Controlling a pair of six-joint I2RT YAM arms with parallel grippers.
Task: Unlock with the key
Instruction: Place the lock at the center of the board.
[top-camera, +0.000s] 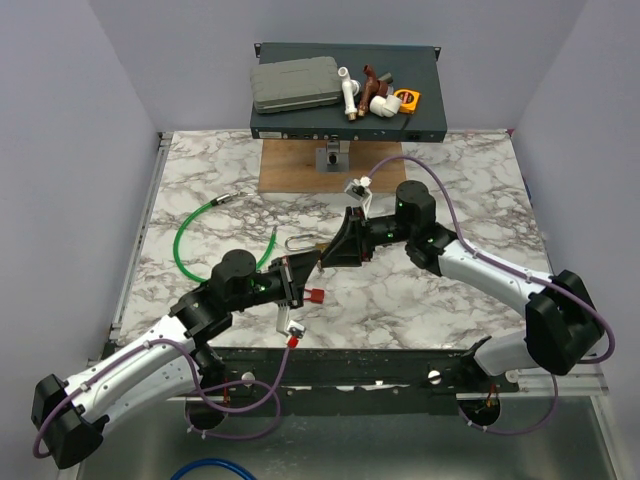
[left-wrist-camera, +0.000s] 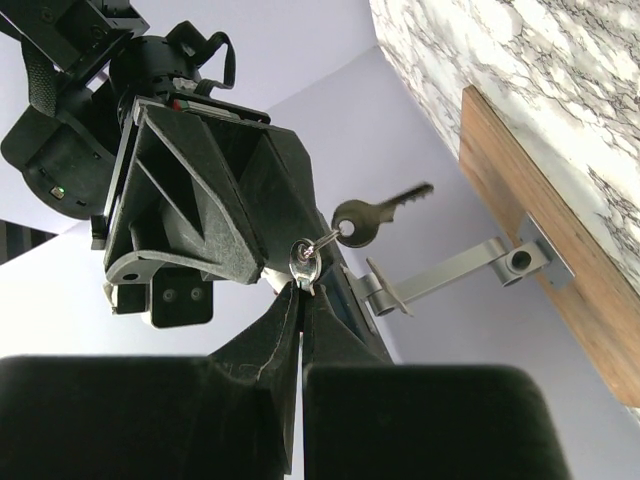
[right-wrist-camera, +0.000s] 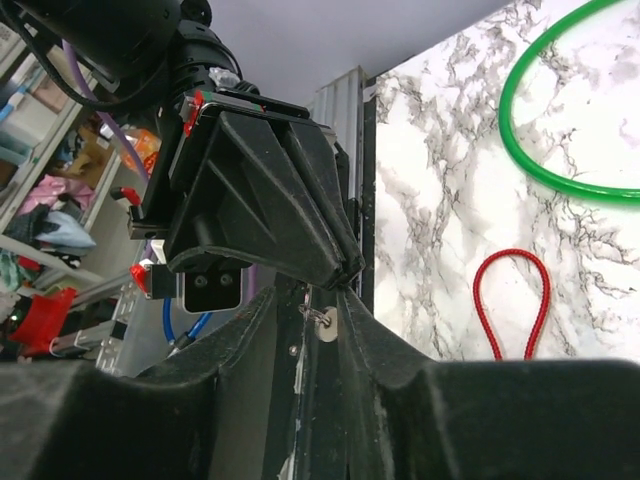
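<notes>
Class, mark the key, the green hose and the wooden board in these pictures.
key (left-wrist-camera: 358, 222): left wrist view, on its round bow.
green hose (right-wrist-camera: 506, 105): right wrist view, on the loop's left curve.
wooden board (left-wrist-camera: 525, 200): left wrist view, on its flat face.

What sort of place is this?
Probably a robotics lab bench: left arm and right arm bolted at a marble-patterned table, plain screens around it, pipe fittings piled on a metal box.
</notes>
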